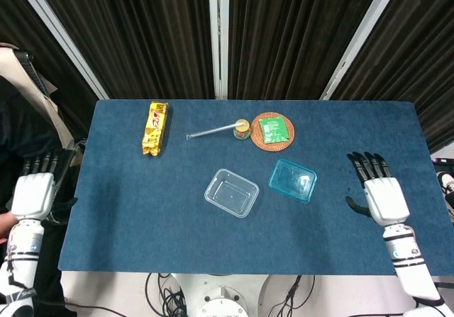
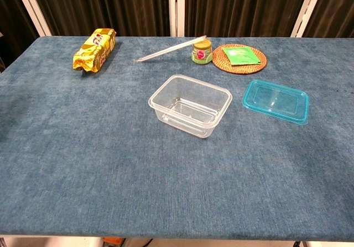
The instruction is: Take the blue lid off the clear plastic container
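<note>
The clear plastic container (image 1: 231,193) (image 2: 190,105) stands open at the table's middle with nothing inside. The blue lid (image 1: 292,179) (image 2: 275,100) lies flat on the cloth just to its right, apart from it. My right hand (image 1: 377,191) hovers near the table's right edge, fingers spread and holding nothing, well clear of the lid. My left hand (image 1: 32,191) is off the table's left side, fingers extended and empty. Neither hand shows in the chest view.
A yellow snack packet (image 1: 154,127) (image 2: 94,49) lies at the back left. A thin rod (image 1: 212,130) (image 2: 168,48), a small jar (image 1: 242,129) (image 2: 202,52) and a woven coaster (image 1: 283,141) with a green packet (image 1: 272,128) (image 2: 240,55) sit at the back centre.
</note>
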`<act>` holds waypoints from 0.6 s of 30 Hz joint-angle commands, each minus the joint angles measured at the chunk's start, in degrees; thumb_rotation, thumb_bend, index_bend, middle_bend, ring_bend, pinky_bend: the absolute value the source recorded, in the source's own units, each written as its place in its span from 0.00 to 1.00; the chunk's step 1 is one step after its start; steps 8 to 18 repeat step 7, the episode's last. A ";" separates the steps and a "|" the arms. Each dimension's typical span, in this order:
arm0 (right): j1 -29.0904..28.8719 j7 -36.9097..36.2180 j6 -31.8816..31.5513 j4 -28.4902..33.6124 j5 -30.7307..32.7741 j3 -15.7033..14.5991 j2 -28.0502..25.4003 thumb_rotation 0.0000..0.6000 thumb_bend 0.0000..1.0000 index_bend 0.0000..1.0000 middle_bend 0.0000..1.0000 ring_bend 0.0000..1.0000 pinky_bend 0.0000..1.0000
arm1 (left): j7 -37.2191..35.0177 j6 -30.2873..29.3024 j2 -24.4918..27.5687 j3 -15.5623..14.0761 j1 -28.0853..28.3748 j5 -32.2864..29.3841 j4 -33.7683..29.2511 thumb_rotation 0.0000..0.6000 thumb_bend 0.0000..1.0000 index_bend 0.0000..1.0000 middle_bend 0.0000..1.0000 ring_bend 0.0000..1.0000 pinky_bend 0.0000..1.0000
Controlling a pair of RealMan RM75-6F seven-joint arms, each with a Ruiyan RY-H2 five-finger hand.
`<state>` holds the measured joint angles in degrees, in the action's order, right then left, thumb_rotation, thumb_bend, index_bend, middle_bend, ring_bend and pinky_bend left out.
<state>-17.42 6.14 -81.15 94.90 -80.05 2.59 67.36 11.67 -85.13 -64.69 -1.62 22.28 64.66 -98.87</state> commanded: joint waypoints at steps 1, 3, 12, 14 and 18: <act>3.85 -1.38 -3.55 1.69 -1.86 -1.20 -1.22 1.00 0.17 0.00 0.07 0.00 0.00 | 0.11 -3.95 1.16 -2.08 -4.10 4.76 -1.78 1.00 0.05 0.07 0.00 0.00 0.02; 5.02 -1.98 -4.56 1.67 -3.07 -2.03 -1.26 1.00 0.17 0.00 0.06 0.00 0.00 | 0.53 -5.53 1.01 -2.95 -5.75 6.75 -2.39 1.00 0.05 0.07 0.00 0.00 0.02; 7.30 -2.58 -6.73 2.18 -5.11 -3.14 -1.03 1.00 0.17 0.00 0.05 0.00 0.00 | 2.69 -8.65 -0.20 -4.55 -9.12 10.81 -3.68 1.00 0.05 0.07 0.00 0.00 0.01; 7.30 -2.58 -6.73 2.18 -5.11 -3.14 -1.03 1.00 0.17 0.00 0.05 0.00 0.00 | 2.69 -8.65 -0.20 -4.55 -9.12 10.81 -3.68 1.00 0.05 0.07 0.00 0.00 0.01; 7.30 -2.58 -6.73 2.18 -5.11 -3.14 -1.03 1.00 0.17 0.00 0.05 0.00 0.00 | 2.69 -8.65 -0.20 -4.55 -9.12 10.81 -3.68 1.00 0.05 0.07 0.00 0.00 0.01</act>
